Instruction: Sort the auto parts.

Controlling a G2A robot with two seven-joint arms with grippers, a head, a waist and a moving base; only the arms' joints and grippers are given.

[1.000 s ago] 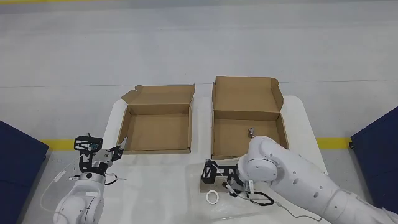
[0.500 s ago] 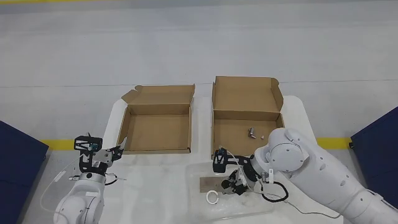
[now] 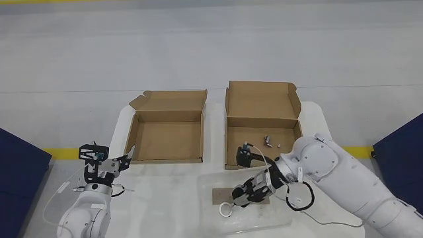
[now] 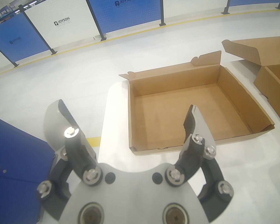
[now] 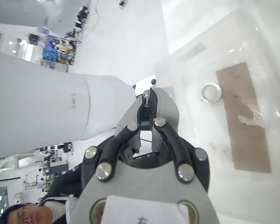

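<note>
Left pincer [image 4: 126,107]: two curved silver fingers [image 4: 200,127] with black inner pads, black link arms, round silver screws, and a pale grey rounded plate with two recessed brass-toned bolts. Right pincer [image 5: 150,94]: same build, with a white label on its plate. Right arm [image 3: 330,172]: glossy white shells, bulky rounded joints, a small grey marking, and a thin black cable looped near the wrist. Left arm [image 3: 86,215]: white, with thin cables alongside.

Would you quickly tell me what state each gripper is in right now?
Left gripper: open, holding nothing.
Right gripper: shut on a small metal part at its fingertips.
</note>
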